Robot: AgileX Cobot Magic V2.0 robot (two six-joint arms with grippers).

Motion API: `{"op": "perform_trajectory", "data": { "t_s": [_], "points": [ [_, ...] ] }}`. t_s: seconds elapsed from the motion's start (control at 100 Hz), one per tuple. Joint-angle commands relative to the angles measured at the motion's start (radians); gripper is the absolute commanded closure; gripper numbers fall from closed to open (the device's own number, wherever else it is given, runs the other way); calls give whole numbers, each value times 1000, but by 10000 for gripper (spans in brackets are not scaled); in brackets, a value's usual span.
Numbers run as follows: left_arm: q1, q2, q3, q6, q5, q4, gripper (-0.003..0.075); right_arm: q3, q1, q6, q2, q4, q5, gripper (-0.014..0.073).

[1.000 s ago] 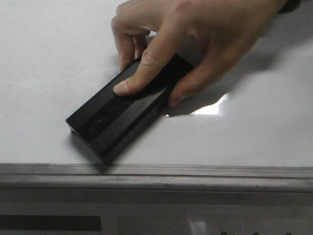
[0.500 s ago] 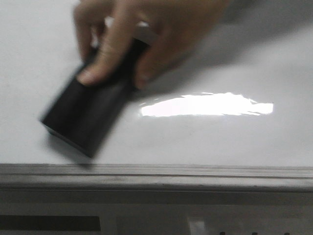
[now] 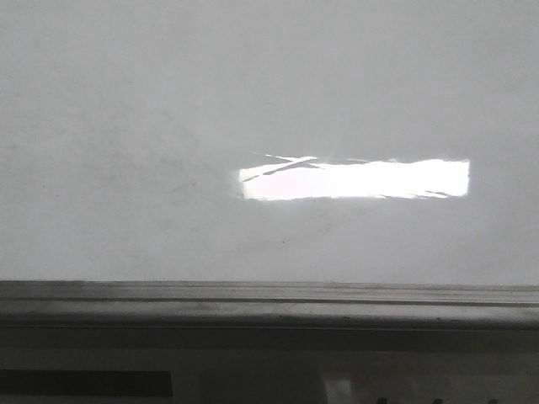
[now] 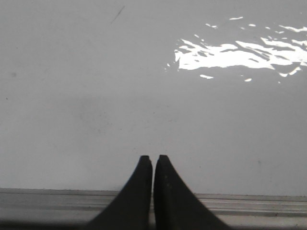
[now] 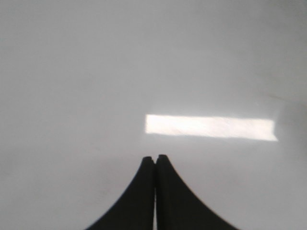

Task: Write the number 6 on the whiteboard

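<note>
Front camera looks low and close across the whiteboard (image 3: 126, 101) over its rail (image 3: 269, 305). Both wrist cameras face the same board.

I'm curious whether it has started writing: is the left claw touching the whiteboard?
Cannot tell. In the left wrist view the left gripper, shut and empty, points over the whiteboard near its rail, but no view shows contact or gap plainly.

Your whiteboard (image 3: 126, 101) lies flat: glossy, faintly smudged, nothing resting on it; grey rail (image 4: 249, 203) runs beneath your left gripper's (image 4: 153, 158) fingertips.
</note>
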Motion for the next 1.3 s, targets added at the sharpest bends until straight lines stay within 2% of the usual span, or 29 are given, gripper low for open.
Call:
{"op": "perform_trajectory", "data": {
  "t_s": [0.0,0.13,0.27,0.34,0.39,0.61,0.92,1.29],
  "points": [
    [1,-29,24,-7,-65,-1,741,14,-108,-1,-5,-47,20,657],
    [1,-29,24,-7,-65,-1,741,14,-242,1,-8,-75,114,657],
    [1,-29,24,-7,-65,-1,741,14,-297,21,-14,-152,232,657],
    [1,-29,24,-7,-65,-1,741,14,-297,144,-14,-271,278,657],
    [1,-29,24,-7,-65,-1,741,14,-297,181,-14,-301,273,657],
    [1,-29,24,-7,-65,-1,741,14,-294,181,-14,-291,269,657],
    [1,-29,24,-7,-65,-1,741,14,-189,179,-14,-284,273,657],
    [1,-29,24,-7,-65,-2,741,14,-188,179,-14,-284,288,657]
  ]
}}
